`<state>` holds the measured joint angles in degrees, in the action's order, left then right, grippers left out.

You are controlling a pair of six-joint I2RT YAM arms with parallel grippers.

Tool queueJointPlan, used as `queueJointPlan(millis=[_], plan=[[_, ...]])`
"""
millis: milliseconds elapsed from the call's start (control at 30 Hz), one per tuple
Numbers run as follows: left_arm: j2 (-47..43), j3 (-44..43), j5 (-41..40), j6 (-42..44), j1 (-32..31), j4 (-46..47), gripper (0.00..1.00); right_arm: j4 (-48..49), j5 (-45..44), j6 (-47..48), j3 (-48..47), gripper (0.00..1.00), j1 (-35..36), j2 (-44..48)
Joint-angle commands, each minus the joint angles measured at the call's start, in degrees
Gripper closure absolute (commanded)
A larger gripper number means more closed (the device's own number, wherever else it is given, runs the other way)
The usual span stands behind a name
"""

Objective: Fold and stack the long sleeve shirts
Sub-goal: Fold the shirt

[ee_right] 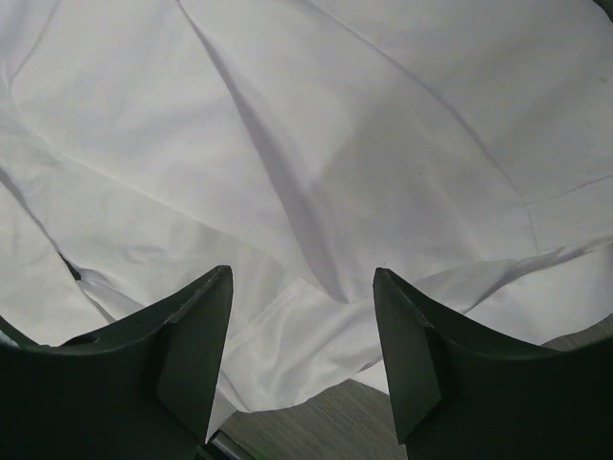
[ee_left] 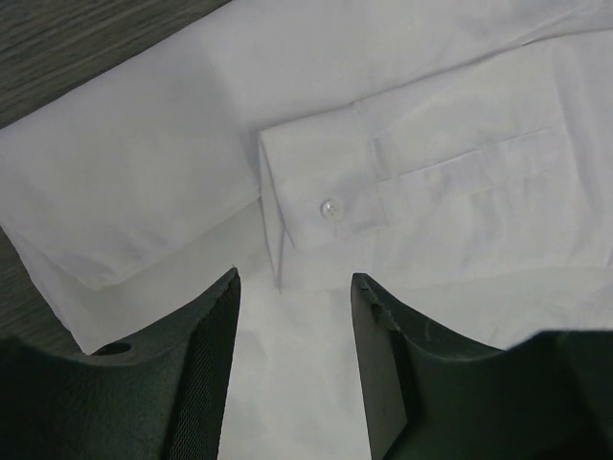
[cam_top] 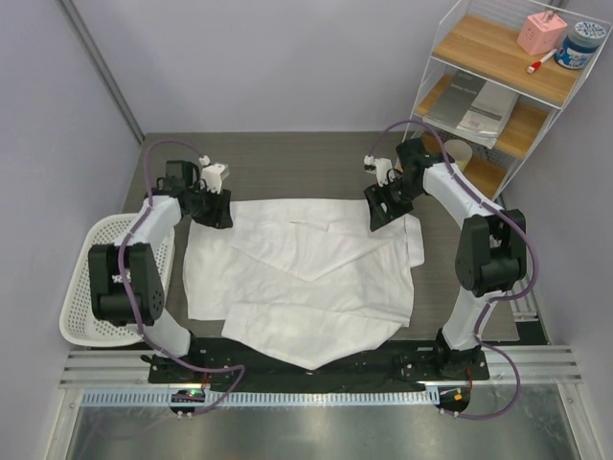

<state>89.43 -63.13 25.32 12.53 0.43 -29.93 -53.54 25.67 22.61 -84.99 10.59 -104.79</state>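
A white long sleeve shirt (cam_top: 306, 278) lies spread on the dark table, sleeves folded in across its body. My left gripper (cam_top: 215, 205) hovers over its far left corner, open with nothing between the fingers. In the left wrist view my left gripper (ee_left: 295, 276) points at a buttoned cuff (ee_left: 330, 208) lying on the cloth. My right gripper (cam_top: 385, 205) is over the shirt's far right corner, open. In the right wrist view my right gripper (ee_right: 303, 271) stands above the creased shirt (ee_right: 316, 144), whose hem edge lies below the jaws, with bare table beside it.
A white perforated basket (cam_top: 88, 287) sits at the table's left edge beside the left arm. A wire shelf (cam_top: 498, 91) stands at the back right, holding grey-white booklets (cam_top: 479, 103), a pink object (cam_top: 541, 32) and a blue-lidded jar (cam_top: 580, 43).
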Motion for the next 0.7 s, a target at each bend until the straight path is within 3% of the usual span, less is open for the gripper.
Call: queueJointPlan(millis=[0, 267, 667], plan=[[8.19, -7.08, -2.12, 4.43, -2.01, -3.91, 0.5, -0.25, -2.11, 1.12, -2.37, 0.34, 0.22, -1.72], [18.23, -16.92, 0.78, 8.64, -2.97, -7.24, 0.51, -0.86, -2.56, 0.33, -3.95, 0.34, 0.22, -4.19], [23.51, -19.57, 1.13, 8.3, -3.5, -5.4, 0.52, -3.06, -2.64, 0.59, -7.38, 0.31, 0.22, -6.12]])
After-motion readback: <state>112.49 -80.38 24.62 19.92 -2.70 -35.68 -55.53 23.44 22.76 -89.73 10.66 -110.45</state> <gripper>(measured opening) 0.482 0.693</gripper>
